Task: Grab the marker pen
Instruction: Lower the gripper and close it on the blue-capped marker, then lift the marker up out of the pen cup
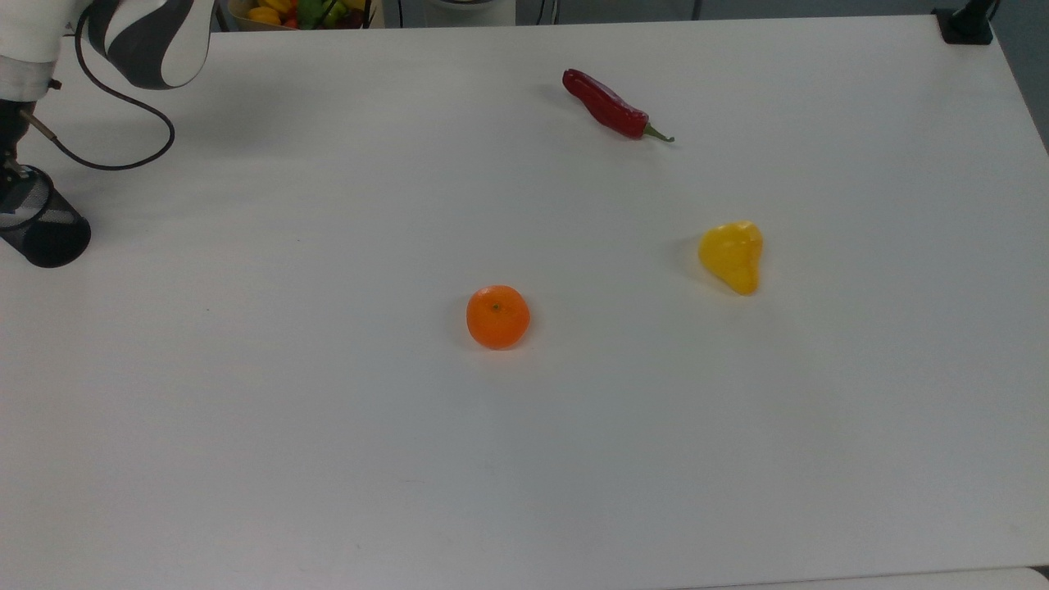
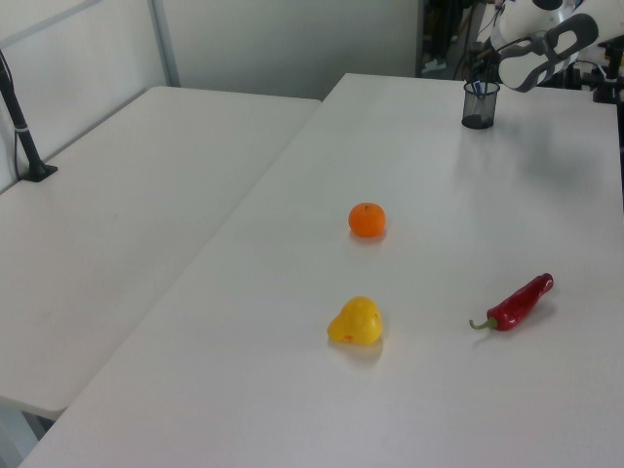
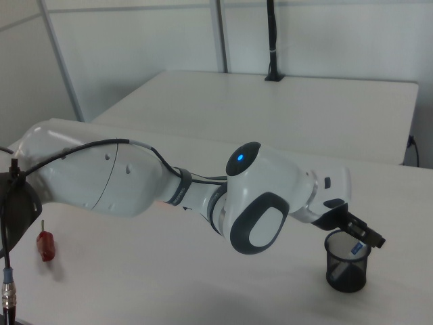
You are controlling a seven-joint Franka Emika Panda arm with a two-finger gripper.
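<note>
Marker pen, white-barrelled, blue-tipped (image 3: pixel 356 248), upright in black mesh cup (image 3: pixel 346 270), frame lower right. Pincer (image 3: pixel 362 237) at rim; opening cannot tell. Risk: cup tips if snagged.

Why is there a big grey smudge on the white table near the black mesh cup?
In the top view, that smudge is the soft shadow of the white robot arm, spread across the white table beside the black mesh cup. In the left view the same shadow falls right of the cup. The round orange casts just a faint shadow, so the light is diffuse.
</note>
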